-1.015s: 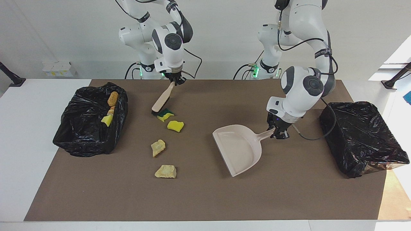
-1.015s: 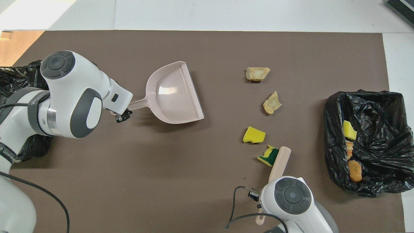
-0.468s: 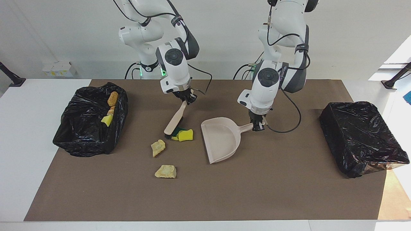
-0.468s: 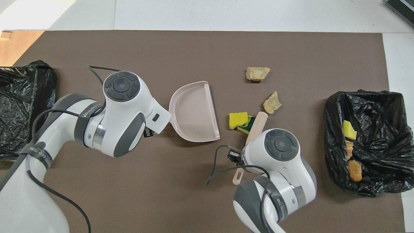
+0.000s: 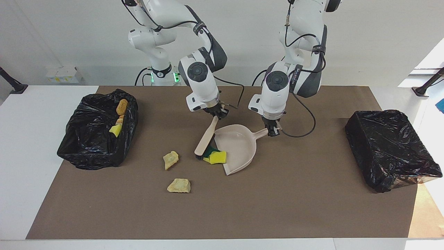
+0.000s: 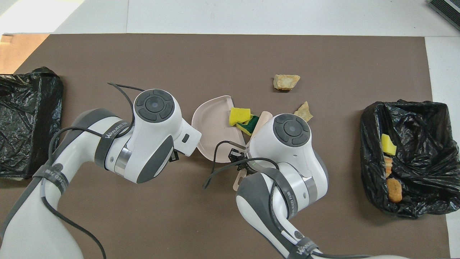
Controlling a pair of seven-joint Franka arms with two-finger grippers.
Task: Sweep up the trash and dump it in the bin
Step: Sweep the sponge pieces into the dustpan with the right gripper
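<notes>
My right gripper is shut on the handle of the beige brush, which slants down to the mat. Its bristles press a green-and-yellow sponge piece and a yellow sponge piece against the open edge of the beige dustpan. In the overhead view the yellow sponge piece lies partly on the dustpan lip. My left gripper is shut on the dustpan's handle. Two pale foam chunks of trash lie loose on the mat, toward the right arm's end.
A black-bagged bin at the right arm's end holds a yellow scrap and an orange-brown lump. A second black-bagged bin sits at the left arm's end. The brown mat covers the table.
The brush has swept both sponge pieces toward the left arm's end. The dustpan has slid toward the brush and now meets them. The two foam chunks have not moved.
</notes>
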